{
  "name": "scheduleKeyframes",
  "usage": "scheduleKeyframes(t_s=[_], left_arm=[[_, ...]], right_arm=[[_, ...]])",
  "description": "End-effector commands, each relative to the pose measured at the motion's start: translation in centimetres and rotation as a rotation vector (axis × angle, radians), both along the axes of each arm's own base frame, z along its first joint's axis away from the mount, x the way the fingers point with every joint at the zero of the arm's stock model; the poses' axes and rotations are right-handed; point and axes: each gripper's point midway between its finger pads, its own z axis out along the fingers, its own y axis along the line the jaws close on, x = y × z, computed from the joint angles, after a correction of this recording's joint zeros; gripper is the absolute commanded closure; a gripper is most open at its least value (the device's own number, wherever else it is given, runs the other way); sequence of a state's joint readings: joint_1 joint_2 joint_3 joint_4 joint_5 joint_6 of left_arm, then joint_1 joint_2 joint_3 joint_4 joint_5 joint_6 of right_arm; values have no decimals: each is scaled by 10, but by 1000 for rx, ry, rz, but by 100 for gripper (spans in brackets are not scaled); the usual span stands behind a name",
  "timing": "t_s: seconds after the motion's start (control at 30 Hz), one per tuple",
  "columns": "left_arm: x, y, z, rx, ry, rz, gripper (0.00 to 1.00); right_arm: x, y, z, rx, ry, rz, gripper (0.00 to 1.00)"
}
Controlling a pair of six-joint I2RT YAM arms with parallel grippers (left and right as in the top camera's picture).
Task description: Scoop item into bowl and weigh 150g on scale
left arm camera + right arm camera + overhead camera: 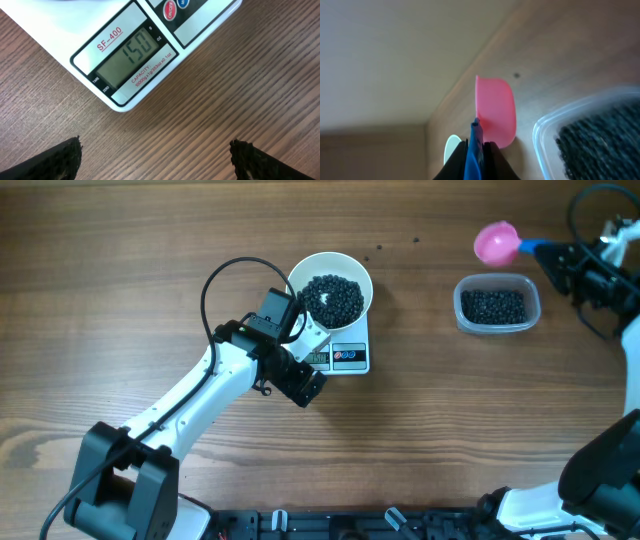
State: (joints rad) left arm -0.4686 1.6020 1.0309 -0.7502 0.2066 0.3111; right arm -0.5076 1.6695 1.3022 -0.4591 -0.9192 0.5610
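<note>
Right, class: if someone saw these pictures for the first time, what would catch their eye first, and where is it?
The white bowl heaped with black beans sits on the scale mid-table. The left gripper is poised open just in front of it, and its view shows the display reading 150. At the far right, the right gripper is shut on the blue handle of a pink scoop, beside a clear tub of more beans.

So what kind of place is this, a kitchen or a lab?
Likely a robot test bench, not a kitchen: a white robot arm reaches over a wooden table holding a kitchen scale, a bowl of black beads and a clear tub.
</note>
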Motion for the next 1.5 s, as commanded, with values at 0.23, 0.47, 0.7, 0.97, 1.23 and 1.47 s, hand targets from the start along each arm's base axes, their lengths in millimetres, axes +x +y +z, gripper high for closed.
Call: scheduleKeyframes(t_s=[0.23,0.47,0.7,0.97,1.23,1.47], left_arm=[[-1,-1,2,-12,-3,-1,0],[-1,-1,2,-12,-3,-1,0],[-1,-1,2,-12,-3,-1,0],[-1,-1,2,-12,-3,-1,0],[-1,-1,2,-12,-3,-1,0],[-1,-1,2,-12,-3,-1,0]], right_arm=[[-18,-32,-38,-203,177,-135,96],[-12,-3,-39,-202,180,-68,96],[-14,5,-46,-199,211,-47,96],[-6,12,-58,-223,224,-35,71],[-8,-43,-73,-471,315,-239,27],[-11,-72,-75,-592,353,-348,0]])
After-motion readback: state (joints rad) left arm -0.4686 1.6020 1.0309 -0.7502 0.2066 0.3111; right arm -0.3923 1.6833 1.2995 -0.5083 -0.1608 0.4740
